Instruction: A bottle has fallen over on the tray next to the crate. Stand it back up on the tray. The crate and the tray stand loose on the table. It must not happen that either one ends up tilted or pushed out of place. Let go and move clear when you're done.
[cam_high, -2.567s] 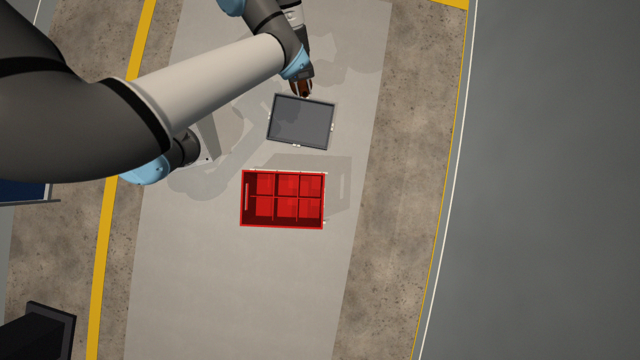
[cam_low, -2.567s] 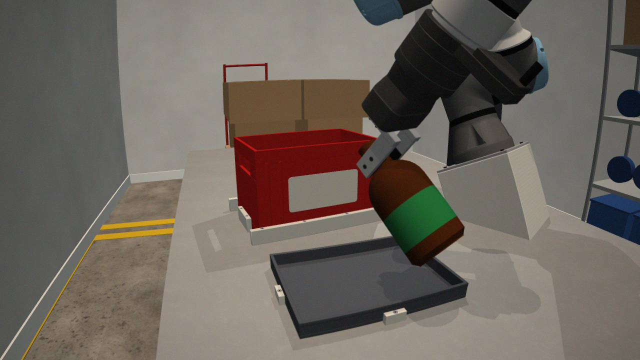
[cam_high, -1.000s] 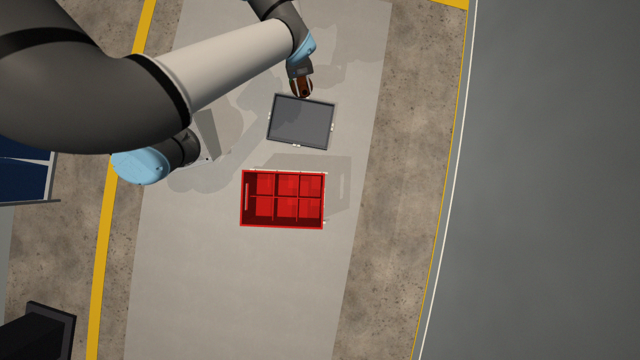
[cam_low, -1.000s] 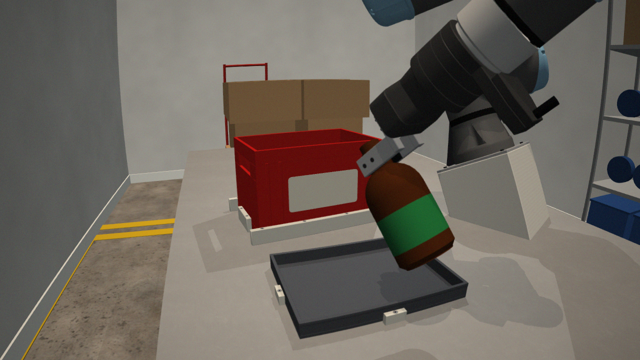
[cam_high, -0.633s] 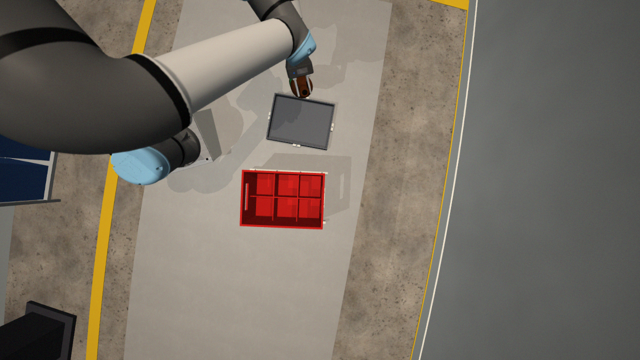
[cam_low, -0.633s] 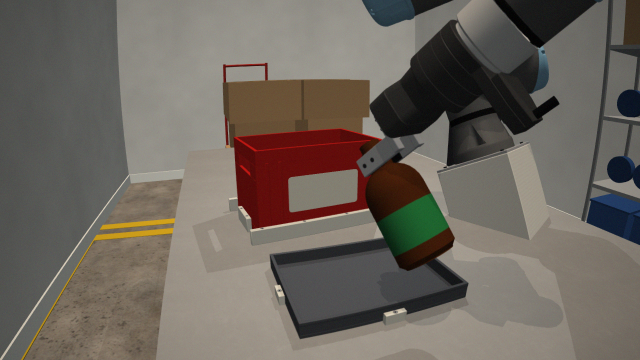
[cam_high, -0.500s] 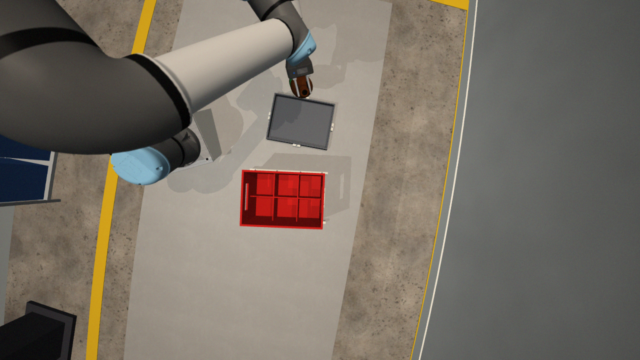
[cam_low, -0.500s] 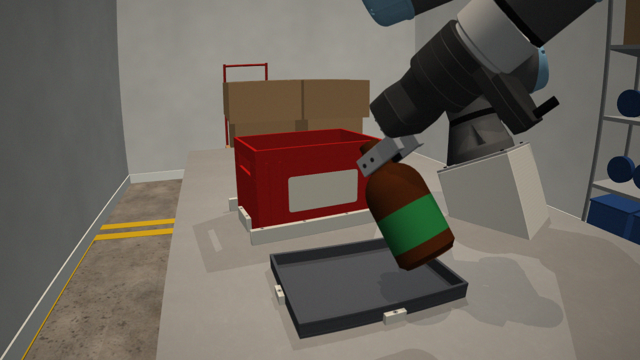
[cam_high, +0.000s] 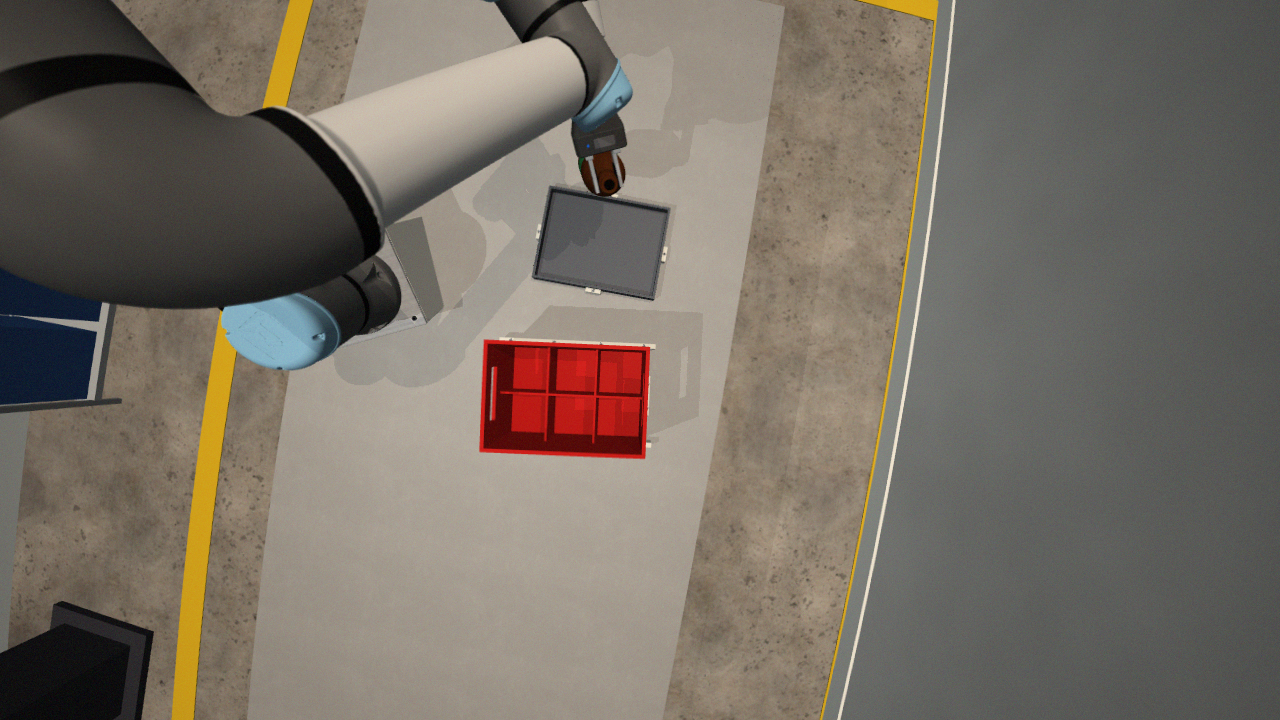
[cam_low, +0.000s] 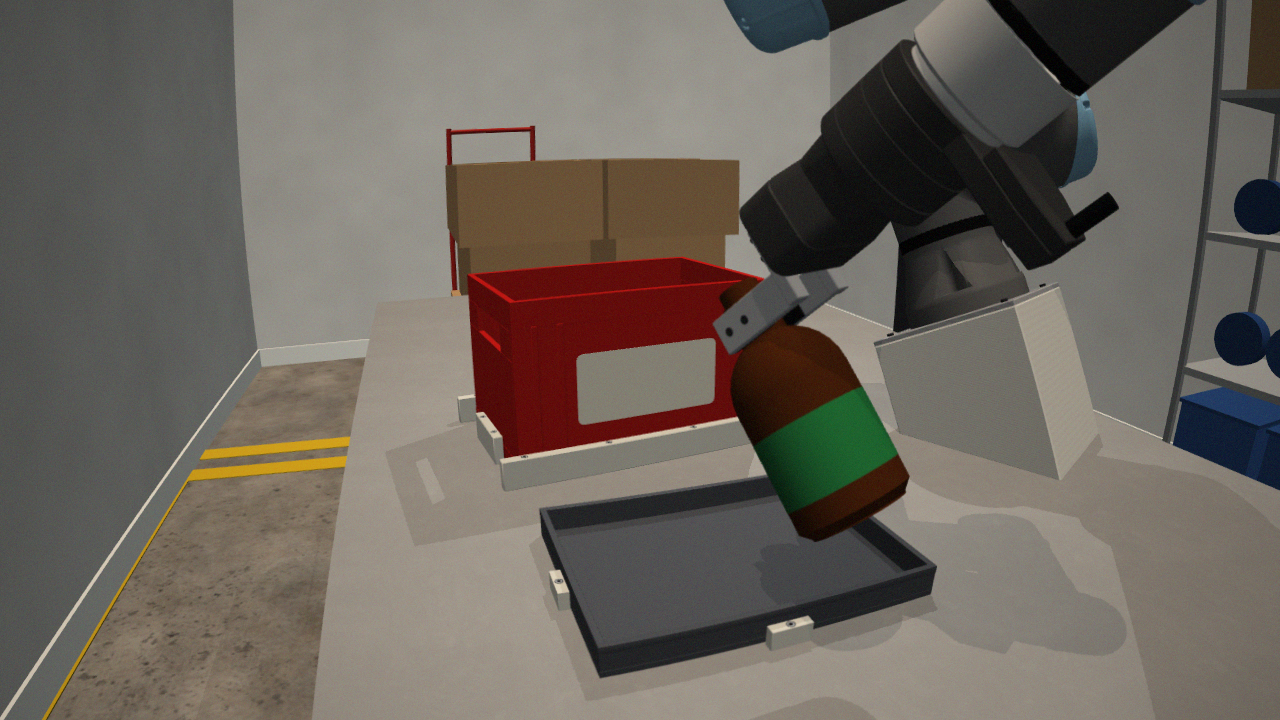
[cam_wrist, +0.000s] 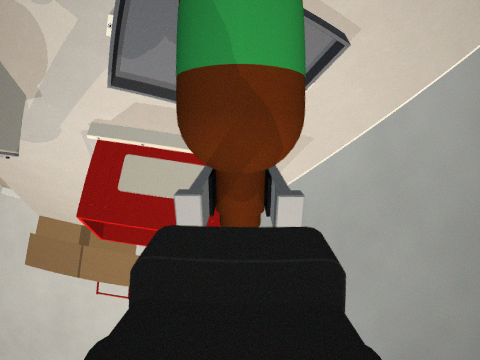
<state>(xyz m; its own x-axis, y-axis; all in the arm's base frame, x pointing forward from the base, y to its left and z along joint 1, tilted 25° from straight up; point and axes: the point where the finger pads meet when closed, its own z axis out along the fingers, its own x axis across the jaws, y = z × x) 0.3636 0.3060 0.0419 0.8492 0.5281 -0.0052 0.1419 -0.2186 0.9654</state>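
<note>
My gripper (cam_low: 771, 308) is shut on the neck of a brown bottle (cam_low: 816, 431) with a green label. The bottle hangs in the air, tilted, base down and leaning toward the crate, above the right end of the dark grey tray (cam_low: 729, 564). Its base is clear of the tray floor. In the overhead view the bottle (cam_high: 601, 171) sits at the tray's (cam_high: 602, 241) far edge. In the wrist view the bottle (cam_wrist: 240, 87) fills the middle, with my fingers on its neck and the tray (cam_wrist: 143, 34) behind it. The tray holds nothing.
A red crate (cam_low: 608, 353) with several compartments stands on a white base behind the tray, also seen from above (cam_high: 565, 397). My arm's white pedestal (cam_low: 989, 380) stands to the right. Cardboard boxes (cam_low: 595, 210) stand beyond the table, shelves (cam_low: 1244, 268) at far right.
</note>
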